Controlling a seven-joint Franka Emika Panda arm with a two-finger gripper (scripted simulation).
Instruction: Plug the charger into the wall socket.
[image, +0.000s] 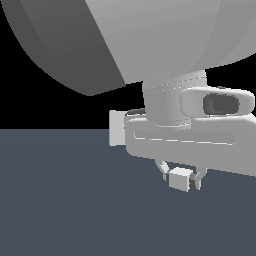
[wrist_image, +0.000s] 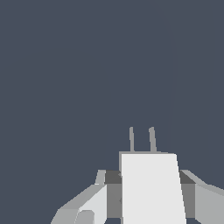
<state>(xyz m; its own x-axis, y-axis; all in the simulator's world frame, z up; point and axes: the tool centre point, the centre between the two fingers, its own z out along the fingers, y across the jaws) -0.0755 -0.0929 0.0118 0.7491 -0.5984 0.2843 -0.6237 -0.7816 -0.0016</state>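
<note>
Well, the gripper (image: 183, 176) has its fingers clamped on the charger (image: 179, 180), one on either side of the small off-white block, holding it clear above the dark slate floor (image: 55, 200). In the wrist view the charger (wrist_image: 151, 188) fills the space between the two fingers (wrist_image: 85, 205), and two thin grey prongs (wrist_image: 141, 140) stick out from its far face, pointing away over bare floor. The wall socket (image: 116, 128) is a flat white plate standing upright beyond the arm, mostly hidden behind the gripper's body; only one edge strip peeks out toward the exterior view's left, with a tiny yellowish dot on it.

What worries me is alignment. The wrist view shows no socket ahead of the prongs at all (just floor), so I judge the charger is not yet lined up with the plate. If the arm pushes forward with the prongs off the holes, they would jam against the plate face, and the block could twist or slip in the grip. A slight tilt of the prongs would do the same.

The floor is a plain, even blue-grey with nothing else lying on it that I can see, and beyond it the room is simply black.
</note>
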